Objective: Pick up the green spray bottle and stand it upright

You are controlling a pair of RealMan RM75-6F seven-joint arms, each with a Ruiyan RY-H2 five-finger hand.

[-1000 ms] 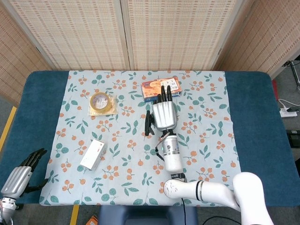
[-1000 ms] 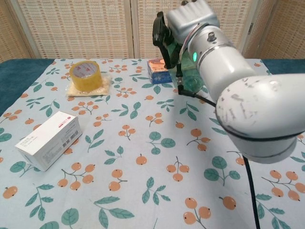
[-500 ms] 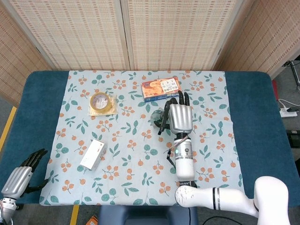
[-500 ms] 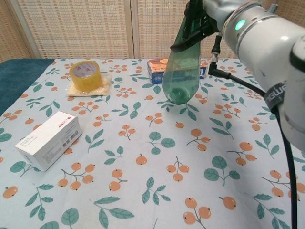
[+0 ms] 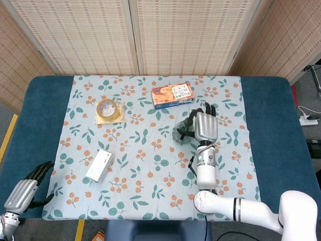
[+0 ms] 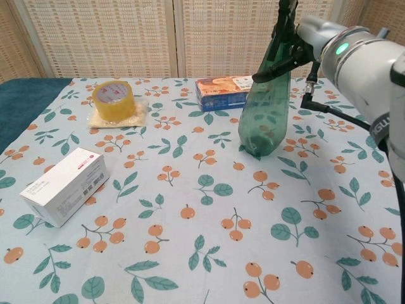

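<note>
I have my right hand wrapped around the upper part of the green spray bottle, gripping high so its base can meet the floral tablecloth; it leans slightly, base at or just above the cloth, near the snack box. My left hand hangs idle off the table's corner, fingers loosely apart, holding nothing.

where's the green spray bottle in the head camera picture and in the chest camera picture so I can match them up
Head view: the green spray bottle is right of centre, its lower part showing just left of the right hand that holds it.
Chest view: the bottle stands tall at upper right, leaning a little, its base at the cloth.
Shared landmark: the orange snack box lies just behind it in both.
</note>
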